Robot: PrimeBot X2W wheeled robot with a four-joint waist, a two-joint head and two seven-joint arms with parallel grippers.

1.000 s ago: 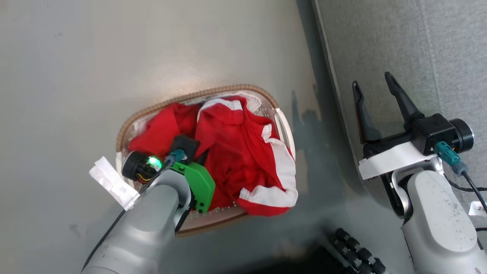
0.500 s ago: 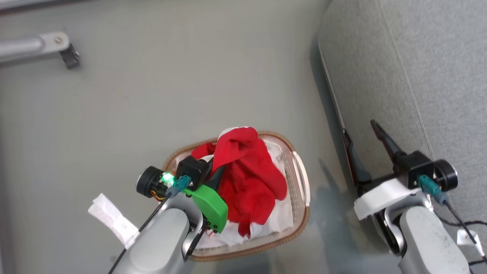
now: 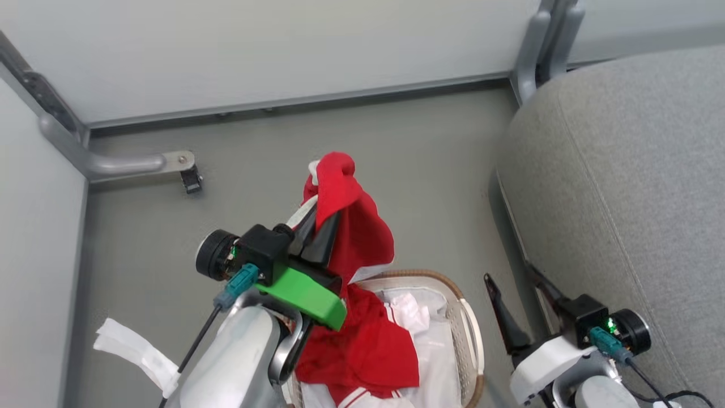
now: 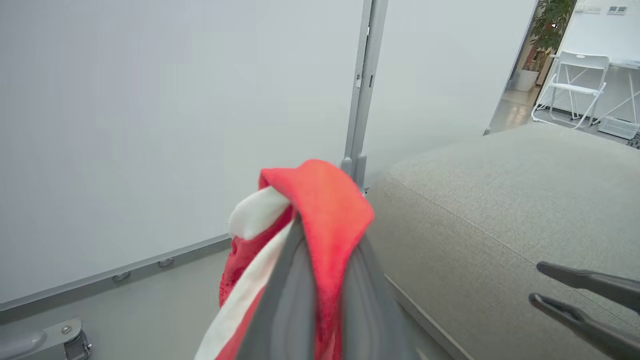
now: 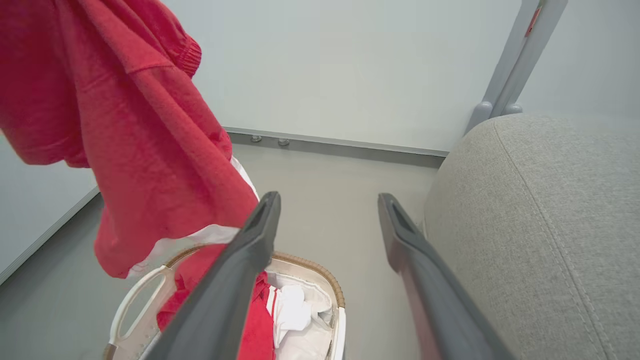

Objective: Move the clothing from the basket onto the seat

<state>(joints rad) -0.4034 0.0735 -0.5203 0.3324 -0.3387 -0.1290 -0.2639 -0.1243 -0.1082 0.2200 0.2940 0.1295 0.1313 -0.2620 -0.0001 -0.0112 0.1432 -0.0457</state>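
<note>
My left gripper (image 3: 325, 218) is shut on the red clothing (image 3: 362, 243) and holds it up above the basket (image 3: 472, 334); the fabric drapes over the fingertips and hangs down into the basket. In the left wrist view the clothing (image 4: 320, 195), red with white trim, covers the tips of the left gripper (image 4: 327, 225). More red fabric with white stripes lies in the basket (image 5: 310, 264). My right gripper (image 3: 508, 271) is open and holds nothing, between the basket and the grey seat (image 3: 623, 187). In its own view the right gripper (image 5: 328, 196) points at the floor beside the seat (image 5: 540, 210).
A white plastic liner (image 3: 436, 351) lies in the basket. Pale wall panels with a grey metal post (image 3: 538, 39) stand behind, and a metal foot bracket (image 3: 190, 178) sits on the floor at the left. A white folding chair (image 4: 575, 80) stands far off.
My left gripper has risen with the red garment, pulling it up out of the basket. The head camera has tilted upward, so the whole picture shifted. The right gripper stays open.
</note>
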